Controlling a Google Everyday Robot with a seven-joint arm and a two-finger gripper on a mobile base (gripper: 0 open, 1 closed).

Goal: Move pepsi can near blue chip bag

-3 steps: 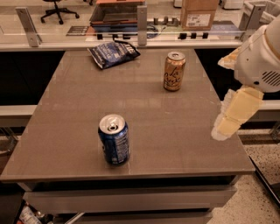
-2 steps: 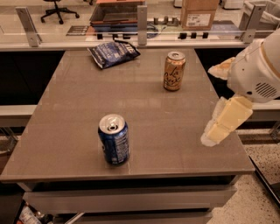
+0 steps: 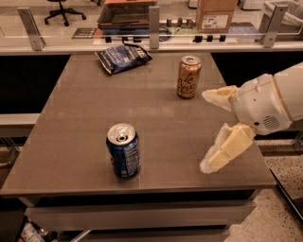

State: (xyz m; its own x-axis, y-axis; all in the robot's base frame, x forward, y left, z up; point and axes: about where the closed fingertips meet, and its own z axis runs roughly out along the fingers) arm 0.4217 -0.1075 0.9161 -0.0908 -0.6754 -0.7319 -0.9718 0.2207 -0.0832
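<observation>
The pepsi can [image 3: 123, 151] stands upright near the front edge of the table [image 3: 80, 123], left of centre, with its silver top and tab showing. White lettering runs down its dark blue side, but the wording cannot be read. The blue chip bag [image 3: 123, 57] lies flat at the far edge, well apart from the can; its white print is also unreadable. A gold can [image 3: 189, 76] stands upright at far right, with dark script starting "La". The gripper [image 3: 204, 130] hovers over the table's right side, its fingers spread wide and holding nothing, well clear of all three items. Behind the table a cardboard box [image 3: 215, 14] bears a white label.
</observation>
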